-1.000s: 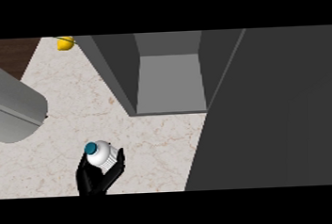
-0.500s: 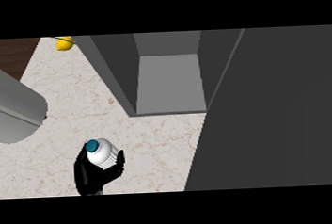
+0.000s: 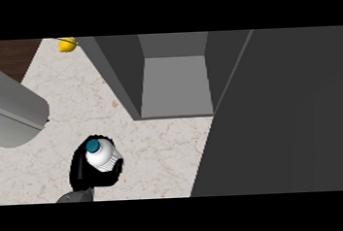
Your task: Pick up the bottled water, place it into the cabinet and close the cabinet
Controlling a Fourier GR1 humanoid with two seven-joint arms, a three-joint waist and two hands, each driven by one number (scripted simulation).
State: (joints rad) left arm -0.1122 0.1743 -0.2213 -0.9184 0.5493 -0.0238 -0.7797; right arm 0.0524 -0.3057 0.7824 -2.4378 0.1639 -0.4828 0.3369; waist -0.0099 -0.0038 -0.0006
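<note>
Since a second ago the robot hand [image 3: 80,167] has wrapped further round the bottled water [image 3: 102,157], teal cap up, low over the surface [image 3: 162,152] left of the open cabinet [image 3: 173,83]; grasp looks set, lift next.

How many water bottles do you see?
1. The bottled water sits in the left hand over the counter, left of the open cabinet. The cabinet door could hide more.
</note>
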